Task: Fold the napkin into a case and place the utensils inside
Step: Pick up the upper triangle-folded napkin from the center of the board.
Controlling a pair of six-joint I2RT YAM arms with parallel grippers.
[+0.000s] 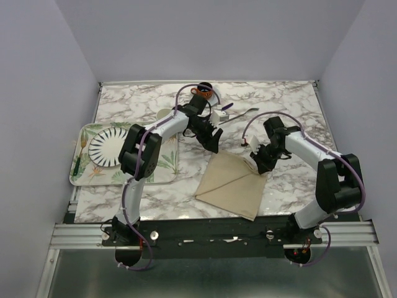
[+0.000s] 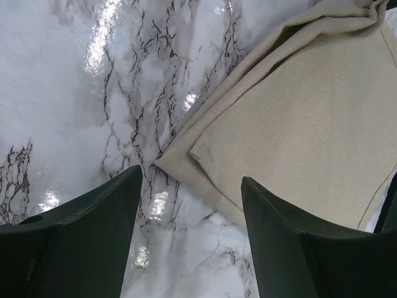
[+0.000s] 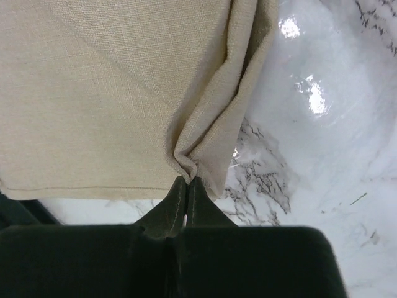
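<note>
The beige napkin (image 1: 231, 184) lies folded over on the marble table, its upper layer forming a triangle. My right gripper (image 1: 257, 162) is shut on a bunched fold at the napkin's right corner (image 3: 189, 162), and the cloth (image 3: 93, 93) spreads away from it. My left gripper (image 1: 214, 144) hovers open just above the napkin's far corner (image 2: 186, 152), with nothing between its fingers (image 2: 93, 230). The dark purple knife (image 1: 225, 106) and the silver fork (image 1: 243, 113) lie on the table behind the left gripper. No finished case shows.
A leaf-printed tray (image 1: 162, 166) with a striped plate (image 1: 110, 148) sits at the left. An orange cup (image 1: 202, 92) stands at the back, beside the left arm. A small white object (image 1: 218, 117) lies near the utensils.
</note>
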